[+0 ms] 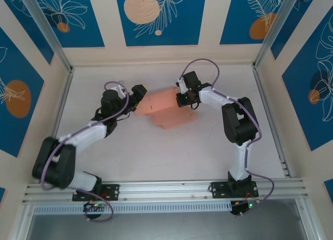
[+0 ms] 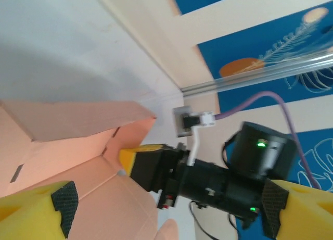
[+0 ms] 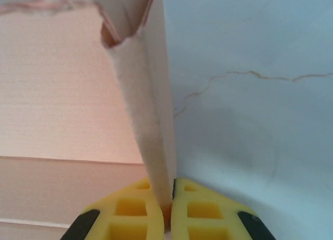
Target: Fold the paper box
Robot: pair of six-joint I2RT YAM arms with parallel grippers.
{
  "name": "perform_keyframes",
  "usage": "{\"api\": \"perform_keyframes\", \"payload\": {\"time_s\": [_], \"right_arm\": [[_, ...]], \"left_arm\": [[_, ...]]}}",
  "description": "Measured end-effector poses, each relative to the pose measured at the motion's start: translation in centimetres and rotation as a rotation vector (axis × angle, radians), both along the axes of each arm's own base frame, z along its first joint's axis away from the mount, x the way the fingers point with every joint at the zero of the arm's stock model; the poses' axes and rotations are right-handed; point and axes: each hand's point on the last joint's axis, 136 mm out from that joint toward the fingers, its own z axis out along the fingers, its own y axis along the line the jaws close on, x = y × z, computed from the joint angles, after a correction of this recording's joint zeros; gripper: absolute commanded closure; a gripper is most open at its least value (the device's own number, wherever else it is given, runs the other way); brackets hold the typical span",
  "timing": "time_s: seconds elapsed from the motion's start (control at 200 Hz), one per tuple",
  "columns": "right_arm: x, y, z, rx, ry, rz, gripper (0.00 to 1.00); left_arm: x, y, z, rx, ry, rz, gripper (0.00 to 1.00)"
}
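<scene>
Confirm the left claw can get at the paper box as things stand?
Probably yes: left claw is open beside the paper box, nothing between them; right claw pinches a flap on the opposite side.

No writing, label, brand or number is legible on anything, though blur may hide small print.

Salmon-pink paper box (image 1: 164,109), partly folded, flap raised

place: lab test cell | cues: aluminium rail (image 1: 171,187), blue printed panels (image 1: 177,26), white table (image 1: 156,156)
</scene>
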Motion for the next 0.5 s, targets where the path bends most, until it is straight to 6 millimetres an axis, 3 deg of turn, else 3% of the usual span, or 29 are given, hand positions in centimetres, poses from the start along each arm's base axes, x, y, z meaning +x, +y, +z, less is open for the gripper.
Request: {"api": "perform_keyframes", "payload": {"time_s": [0.075, 0.18, 0.355, 0.425, 0.5], "right_arm": [[-0.7, 0.1, 0.5, -0.008, -0.008, -0.003, 0.91], [-1.5, 0.5, 1.1, -0.029, -0.025, -0.006, 0.91], [-3.1, 1.4, 1.9, -0.067, -0.050, -0.013, 0.91], [-3.8, 1.8, 2.3, -0.079, -0.064, -0.016, 0.91], [-4.5, 1.9, 2.8, -0.087, -0.076, -0.021, 0.91]], "left_arm": [[-1.4, 1.7, 2.4, 0.113, -0.078, 0.039, 0.10], [-2.6, 4.1, 3.8, 0.296, -0.133, 0.099, 0.22], [-3.2, 5.4, 2.1, 0.562, -0.123, 0.053, 0.39], [-2.9, 5.5, 1.3, 0.635, -0.107, 0.019, 0.52], [-2.2, 5.3, 0.5, 0.696, -0.092, -0.011, 0.58]]}}
